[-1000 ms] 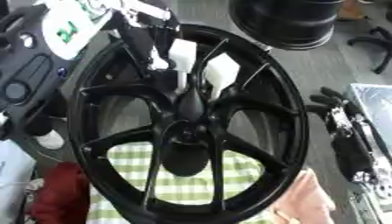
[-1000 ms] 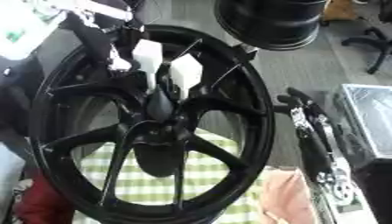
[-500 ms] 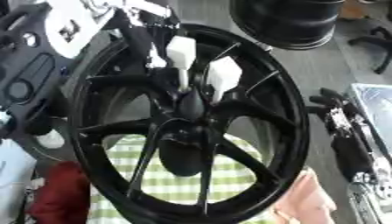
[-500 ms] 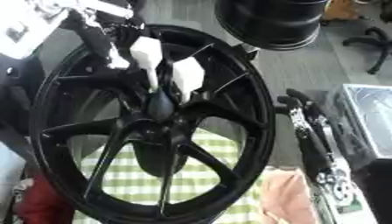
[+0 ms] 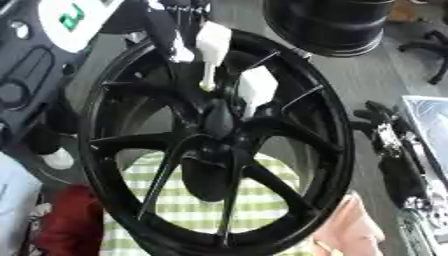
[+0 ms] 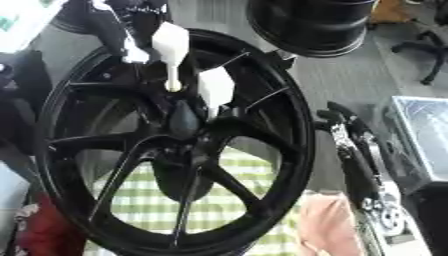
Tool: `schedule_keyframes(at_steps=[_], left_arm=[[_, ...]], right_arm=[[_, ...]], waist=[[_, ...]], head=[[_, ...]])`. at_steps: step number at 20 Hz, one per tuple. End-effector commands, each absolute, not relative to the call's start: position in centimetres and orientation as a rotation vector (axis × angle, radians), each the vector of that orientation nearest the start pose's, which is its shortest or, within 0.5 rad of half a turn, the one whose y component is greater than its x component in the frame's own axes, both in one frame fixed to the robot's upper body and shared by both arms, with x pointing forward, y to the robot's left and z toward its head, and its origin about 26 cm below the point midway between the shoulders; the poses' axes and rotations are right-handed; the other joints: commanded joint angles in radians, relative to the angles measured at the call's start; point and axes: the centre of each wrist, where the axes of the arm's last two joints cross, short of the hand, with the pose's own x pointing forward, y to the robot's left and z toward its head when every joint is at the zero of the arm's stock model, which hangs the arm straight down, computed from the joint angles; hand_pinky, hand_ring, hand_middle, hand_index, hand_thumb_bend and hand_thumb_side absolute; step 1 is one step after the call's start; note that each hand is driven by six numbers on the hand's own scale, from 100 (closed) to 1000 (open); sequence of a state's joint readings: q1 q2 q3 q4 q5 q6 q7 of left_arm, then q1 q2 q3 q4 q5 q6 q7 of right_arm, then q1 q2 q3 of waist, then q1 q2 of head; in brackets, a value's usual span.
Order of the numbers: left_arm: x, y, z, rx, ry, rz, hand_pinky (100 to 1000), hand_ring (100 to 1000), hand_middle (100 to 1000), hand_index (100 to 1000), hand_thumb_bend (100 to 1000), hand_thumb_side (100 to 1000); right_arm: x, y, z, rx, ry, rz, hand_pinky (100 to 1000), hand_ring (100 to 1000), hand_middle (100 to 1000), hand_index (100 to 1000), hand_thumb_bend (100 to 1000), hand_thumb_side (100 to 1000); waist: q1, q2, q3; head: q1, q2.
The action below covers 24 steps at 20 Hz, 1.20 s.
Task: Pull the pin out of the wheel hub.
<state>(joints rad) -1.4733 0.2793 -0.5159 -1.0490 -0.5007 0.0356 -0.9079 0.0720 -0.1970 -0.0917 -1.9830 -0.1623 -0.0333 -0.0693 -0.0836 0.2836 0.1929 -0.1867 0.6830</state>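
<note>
A big black spoked wheel [image 5: 324, 150] stands tilted and fills the middle of both views; its hub [image 5: 219, 120] is dark and oval. My left hand [image 5: 168, 27] comes in from the upper left, its dark fingers curled round the white head of the pin [image 5: 213, 42]. The pin's thin pale shaft points down, and its tip hangs just above the hub. A second white block [image 5: 256, 90] sits on a spoke right of the hub. My right hand [image 6: 348, 145] rests open on the right, away from the wheel.
Another black wheel [image 5: 337, 25] stands behind at the top, with a chair base [image 5: 429, 47] to its right. Under the wheel lie a green checked cloth [image 5: 192, 210], a red cloth [image 5: 66, 225] and a pink cloth [image 5: 350, 230]. A silvery box [image 6: 424, 135] sits far right.
My left hand has risen with the white-headed pin, so its shaft now shows above the hub. The second white block shifted slightly, and the right hand stayed put.
</note>
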Motion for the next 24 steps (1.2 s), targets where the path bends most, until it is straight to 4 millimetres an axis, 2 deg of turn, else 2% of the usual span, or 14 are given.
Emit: schedule_keyframes(at_steps=[1,3,6,10,13,17,21,24], left_arm=[[41.6,6.6,42.4,0.544,-1.528,-1.998,692,574,485,364,100,159],[41.0,8.0,43.8,0.564,-1.569,-1.946,689,568,480,360,100,163],[40.1,11.1,45.9,0.606,-1.621,-1.854,688,565,481,362,100,166],[39.0,17.5,46.9,0.717,-1.616,-1.719,694,572,482,370,100,147],[38.0,22.5,46.4,0.815,-1.571,-1.62,695,573,482,376,100,147],[36.0,27.5,45.3,0.871,-1.574,-1.499,691,567,482,378,100,161],[34.2,31.7,43.7,0.921,-1.549,-1.368,694,568,484,391,100,169],[33.1,33.9,42.2,0.932,-1.524,-1.307,696,572,497,432,100,166]], right_arm=[[24.5,-30.2,10.1,-0.141,-1.973,-0.038,1000,752,744,858,100,619],[24.5,-30.2,10.0,-0.145,-1.973,-0.042,1000,752,744,858,100,618],[24.5,-30.3,10.0,-0.153,-1.972,-0.048,1000,752,744,858,100,618],[24.4,-30.7,10.0,-0.178,-1.974,-0.066,1000,751,744,858,100,617],[24.3,-30.9,10.0,-0.196,-1.974,-0.077,1000,751,744,858,100,617],[24.3,-30.9,10.0,-0.206,-1.975,-0.079,1000,751,744,858,100,617],[24.3,-30.9,10.0,-0.215,-1.977,-0.09,1000,751,744,859,100,617],[24.3,-31.0,10.0,-0.221,-1.982,-0.099,1000,750,744,859,100,615]], waist=[[0.003,-0.017,0.002],[0.003,-0.017,0.005],[0.004,-0.017,0.013],[0.01,-0.015,0.03],[0.012,-0.011,0.042],[0.012,-0.008,0.047],[0.011,-0.005,0.051],[0.011,-0.002,0.052]], head=[[-0.003,-0.004],[-0.006,-0.003],[-0.012,-0.002],[-0.034,0.002],[-0.05,0.003],[-0.049,0.001],[-0.041,0.001],[-0.037,0.001]])
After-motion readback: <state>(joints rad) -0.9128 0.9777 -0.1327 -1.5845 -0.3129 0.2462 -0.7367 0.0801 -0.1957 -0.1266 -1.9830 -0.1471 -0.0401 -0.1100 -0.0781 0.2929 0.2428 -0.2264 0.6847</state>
